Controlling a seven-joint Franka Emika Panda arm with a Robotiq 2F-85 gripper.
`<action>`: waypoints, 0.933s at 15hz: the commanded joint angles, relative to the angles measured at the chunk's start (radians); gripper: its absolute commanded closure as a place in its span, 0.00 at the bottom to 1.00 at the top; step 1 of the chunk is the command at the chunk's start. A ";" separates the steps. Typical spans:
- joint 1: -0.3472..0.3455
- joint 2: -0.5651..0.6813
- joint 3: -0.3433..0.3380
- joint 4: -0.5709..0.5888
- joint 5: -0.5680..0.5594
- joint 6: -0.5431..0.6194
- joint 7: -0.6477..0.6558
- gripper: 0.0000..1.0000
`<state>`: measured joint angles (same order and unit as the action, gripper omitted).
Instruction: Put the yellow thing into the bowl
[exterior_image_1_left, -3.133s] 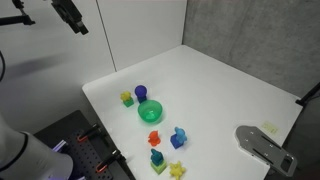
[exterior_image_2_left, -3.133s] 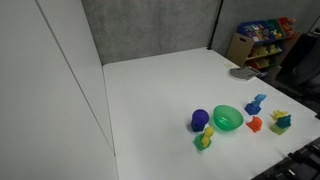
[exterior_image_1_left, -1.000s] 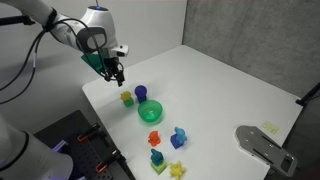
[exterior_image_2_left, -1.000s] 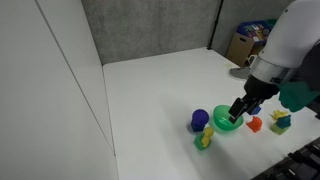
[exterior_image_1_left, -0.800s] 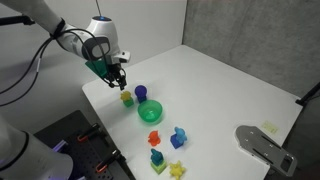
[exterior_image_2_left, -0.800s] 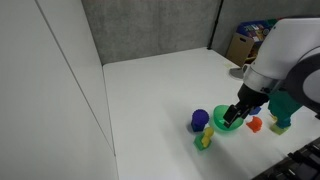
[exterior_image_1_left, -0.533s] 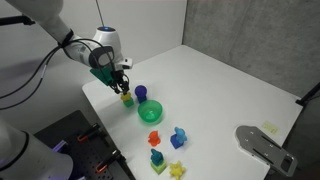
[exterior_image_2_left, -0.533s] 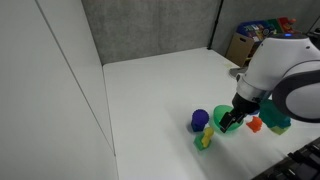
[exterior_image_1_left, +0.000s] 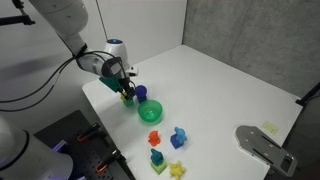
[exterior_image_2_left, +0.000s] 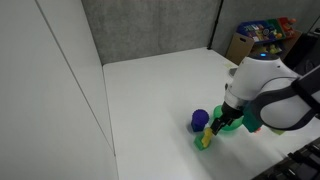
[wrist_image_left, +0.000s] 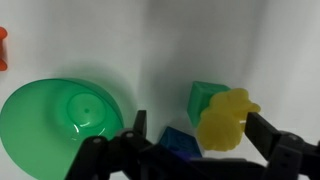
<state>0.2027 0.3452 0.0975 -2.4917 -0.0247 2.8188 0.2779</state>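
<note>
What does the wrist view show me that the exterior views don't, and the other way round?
Only the wrist view: the gripper with its fingers spread open on either side of the yellow block, which touches a green cube, and the bowl empty inside. Only an exterior view: the purple ball, the yellow star and the arm. Both: the bowl close beside the gripper.

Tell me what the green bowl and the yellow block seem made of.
The bowl: likely moulded plastic, glossy; soft highlights and a slightly see-through green wall. The yellow block: probably plastic too, duller; rounded lumpy edges, no sharp shine, though blur in the wrist view leaves it open.
</note>
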 joint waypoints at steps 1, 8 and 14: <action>-0.012 0.050 0.037 0.055 0.089 -0.001 -0.010 0.00; 0.031 0.062 0.019 0.073 0.181 0.027 0.068 0.00; 0.068 0.108 -0.009 0.084 0.184 0.110 0.132 0.00</action>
<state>0.2375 0.4193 0.1120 -2.4303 0.1490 2.8868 0.3699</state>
